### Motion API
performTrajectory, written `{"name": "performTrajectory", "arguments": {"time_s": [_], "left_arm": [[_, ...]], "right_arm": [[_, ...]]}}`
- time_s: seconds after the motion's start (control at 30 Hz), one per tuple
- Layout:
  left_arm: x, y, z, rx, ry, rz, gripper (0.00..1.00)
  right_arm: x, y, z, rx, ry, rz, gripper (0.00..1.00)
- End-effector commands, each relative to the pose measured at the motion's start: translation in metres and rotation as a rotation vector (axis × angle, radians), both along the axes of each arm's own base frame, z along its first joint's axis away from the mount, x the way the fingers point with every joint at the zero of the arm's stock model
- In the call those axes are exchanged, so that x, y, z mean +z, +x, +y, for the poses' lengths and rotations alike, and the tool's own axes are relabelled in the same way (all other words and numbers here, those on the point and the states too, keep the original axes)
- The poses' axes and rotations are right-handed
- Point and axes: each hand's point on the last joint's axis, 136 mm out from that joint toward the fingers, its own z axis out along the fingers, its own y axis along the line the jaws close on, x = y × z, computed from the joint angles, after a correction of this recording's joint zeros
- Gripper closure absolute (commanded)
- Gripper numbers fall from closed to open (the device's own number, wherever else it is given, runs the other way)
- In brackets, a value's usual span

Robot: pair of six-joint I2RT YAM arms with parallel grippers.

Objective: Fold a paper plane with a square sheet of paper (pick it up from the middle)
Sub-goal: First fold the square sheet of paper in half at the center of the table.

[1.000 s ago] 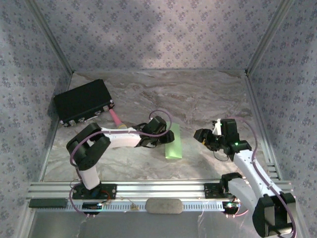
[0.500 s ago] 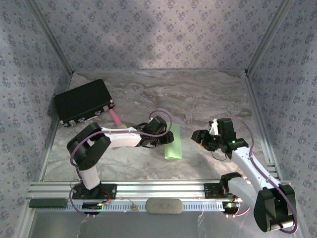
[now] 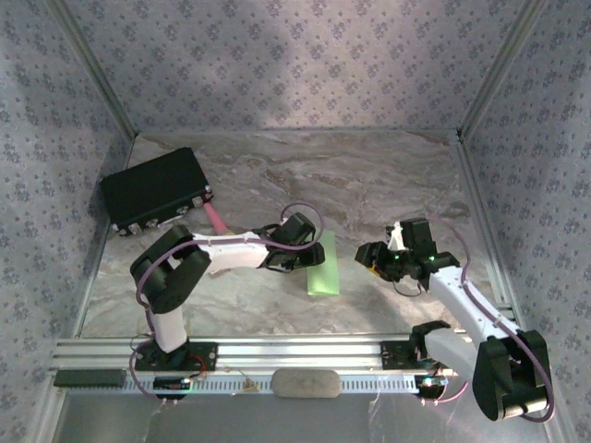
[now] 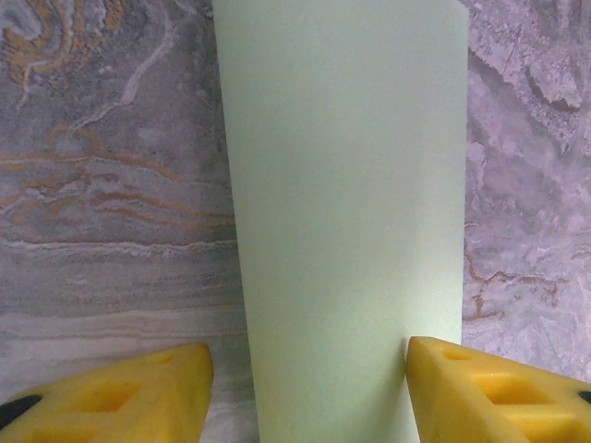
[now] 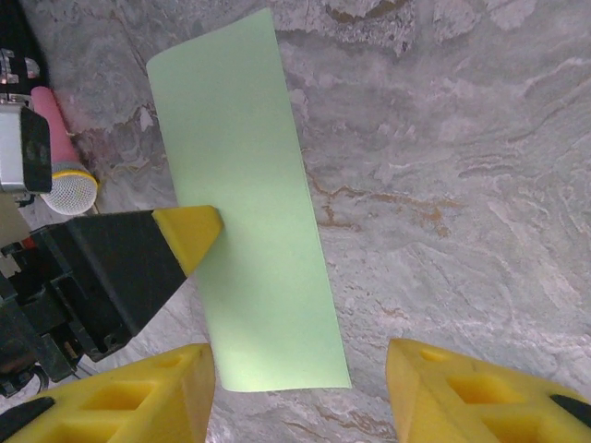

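Observation:
The pale-green sheet of paper (image 3: pixel 324 266) lies flat on the marble table as a narrow folded rectangle. My left gripper (image 3: pixel 308 259) is open right over its left side. In the left wrist view the paper (image 4: pixel 342 203) runs up between the yellow fingertips (image 4: pixel 125 392), and the right one touches the paper's right edge. My right gripper (image 3: pixel 371 256) hovers open just right of the paper. In the right wrist view the paper (image 5: pixel 245 212) sits above my open right gripper (image 5: pixel 300 397), with the left gripper's yellow fingertip (image 5: pixel 189 233) resting on its left edge.
A big black box (image 3: pixel 155 189) stands at the back left, with a pink cylinder (image 3: pixel 216 219) beside it, behind the left arm. The pink cylinder (image 5: pixel 57 148) is close to the paper's far end. The aluminium rail (image 3: pixel 295 355) runs along the near edge; patterned walls close in the sides.
The right arm has swung its gripper leftward, closer to the paper. The left wrist has stayed nearly still over the paper. The paper has stayed put.

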Motion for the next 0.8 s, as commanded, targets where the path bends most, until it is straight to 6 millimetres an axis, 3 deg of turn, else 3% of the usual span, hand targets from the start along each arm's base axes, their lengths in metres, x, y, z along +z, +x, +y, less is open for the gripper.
{"name": "performTrajectory", "arguments": {"time_s": [0.0,0.77], "left_arm": [[-0.027,-0.002,0.009,-0.016,0.081,0.031,0.42],[-0.055,-0.003,0.026,-0.025,0.242,0.071,0.46]], "right_arm": [[0.007,0.002,0.002,0.02,-0.012,-0.01,0.47],[0.002,0.001,0.0,0.019,-0.042,0.008,0.47]]}}
